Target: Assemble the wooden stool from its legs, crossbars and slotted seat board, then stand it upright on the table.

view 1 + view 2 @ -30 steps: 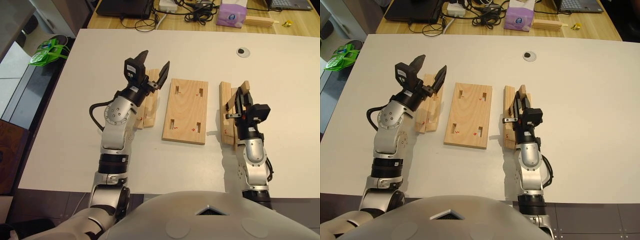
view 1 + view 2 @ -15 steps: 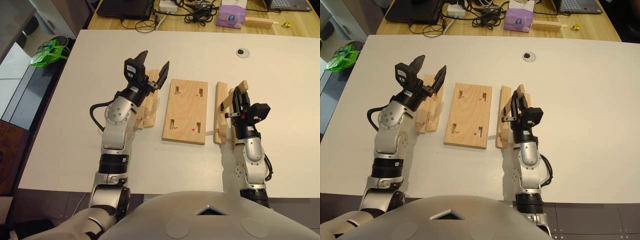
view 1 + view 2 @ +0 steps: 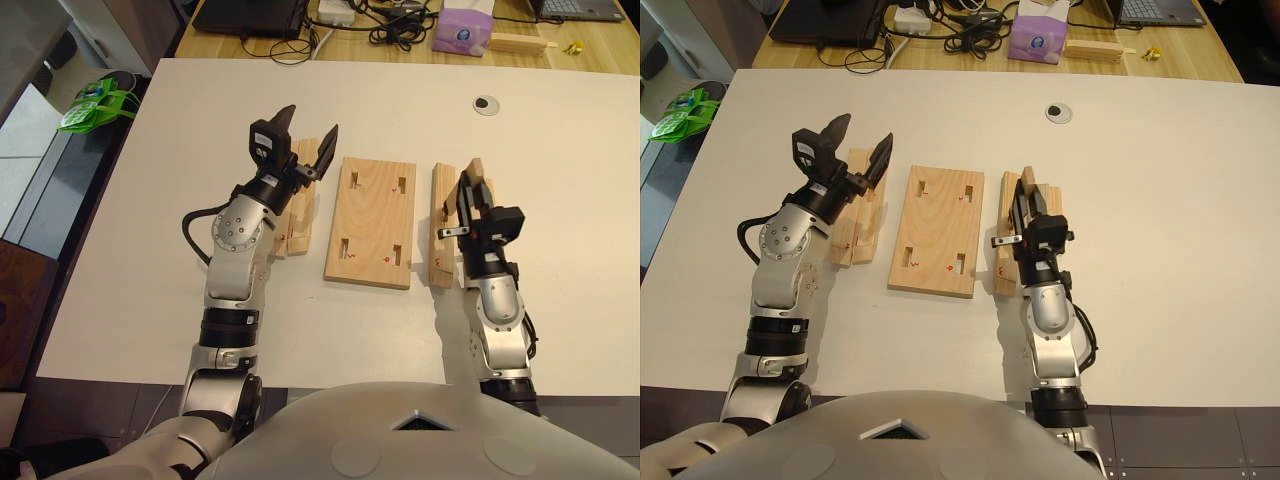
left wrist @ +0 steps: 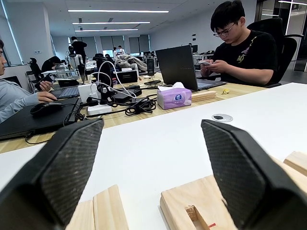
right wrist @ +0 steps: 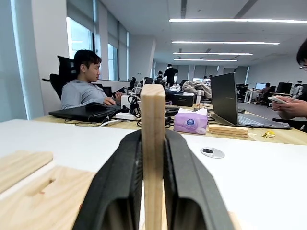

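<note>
On the white rectangular table (image 3: 150, 250), the left gripper (image 3: 311, 121) hangs with its two black fingers (image 4: 72, 172) released and spread wide, above the far end of a small bundle of pale wooden leg pieces (image 3: 299, 218) that lies flat at 9 o'clock from the board in the middle. The padded fingers touch none of the wood below them. That middle piece is the flat rectangular light-wood slotted seat board (image 3: 372, 222), lying face up with its four small slots showing, its long side running away from the robot. Just beside it at 3 o'clock lies a long pale wooden slat (image 3: 440, 225), parallel to the board's edge and close to it. Right of the slat, the right gripper (image 3: 468, 195) is clenched on a narrow light-wood bar (image 5: 153, 124), which stands on edge between the two black fingers (image 5: 122, 191) and sticks out past their tips. At 1 o'clock from the board, well apart, a small grey round cap (image 3: 486, 103) sits in the tabletop, and a pink tissue pack (image 3: 464, 28) rests on the wooden desk beyond.
</note>
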Controlling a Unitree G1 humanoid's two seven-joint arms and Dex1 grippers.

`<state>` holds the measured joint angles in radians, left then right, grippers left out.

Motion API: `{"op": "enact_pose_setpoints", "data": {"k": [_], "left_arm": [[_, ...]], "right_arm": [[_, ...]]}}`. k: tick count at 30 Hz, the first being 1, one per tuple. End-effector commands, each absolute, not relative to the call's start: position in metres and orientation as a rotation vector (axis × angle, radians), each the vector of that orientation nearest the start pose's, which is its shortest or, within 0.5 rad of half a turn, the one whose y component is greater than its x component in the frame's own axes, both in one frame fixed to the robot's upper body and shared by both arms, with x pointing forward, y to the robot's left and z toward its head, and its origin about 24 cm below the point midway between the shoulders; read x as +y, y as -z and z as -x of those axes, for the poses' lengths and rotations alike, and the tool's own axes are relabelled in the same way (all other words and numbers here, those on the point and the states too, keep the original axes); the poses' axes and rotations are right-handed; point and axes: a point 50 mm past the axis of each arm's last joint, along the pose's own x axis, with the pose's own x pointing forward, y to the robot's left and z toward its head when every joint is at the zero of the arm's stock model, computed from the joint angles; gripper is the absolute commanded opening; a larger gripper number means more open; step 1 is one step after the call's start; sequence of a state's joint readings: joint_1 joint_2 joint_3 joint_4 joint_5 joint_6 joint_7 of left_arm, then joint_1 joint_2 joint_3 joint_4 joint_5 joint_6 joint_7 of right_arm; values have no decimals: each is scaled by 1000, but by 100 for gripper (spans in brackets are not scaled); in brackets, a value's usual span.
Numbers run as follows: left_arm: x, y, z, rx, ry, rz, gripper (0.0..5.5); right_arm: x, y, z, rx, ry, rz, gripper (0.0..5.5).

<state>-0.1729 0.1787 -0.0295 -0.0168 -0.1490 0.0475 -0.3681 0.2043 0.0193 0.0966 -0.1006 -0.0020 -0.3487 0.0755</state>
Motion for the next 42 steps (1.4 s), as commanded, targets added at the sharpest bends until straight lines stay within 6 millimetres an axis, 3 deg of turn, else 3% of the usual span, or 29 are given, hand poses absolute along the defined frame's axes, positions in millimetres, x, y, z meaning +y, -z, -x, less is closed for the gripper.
{"op": "enact_pose_setpoints", "data": {"k": [1, 16, 24, 30, 42], "left_arm": [[147, -85, -282, -118, 440, -59, 377], [147, -79, -280, -99, 440, -53, 377], [149, -77, -279, -94, 431, -53, 377], [148, -76, -279, -91, 430, -51, 377], [151, -76, -281, -90, 430, -59, 377]], "right_arm": [[-127, -64, -214, -288, -104, -70, 38], [-127, -32, -209, -160, -111, -51, 38], [-127, -43, -196, -205, -110, -30, 38], [-128, -46, -201, -184, -66, -84, 38], [-130, -29, -204, -54, -20, -91, 38]]}}
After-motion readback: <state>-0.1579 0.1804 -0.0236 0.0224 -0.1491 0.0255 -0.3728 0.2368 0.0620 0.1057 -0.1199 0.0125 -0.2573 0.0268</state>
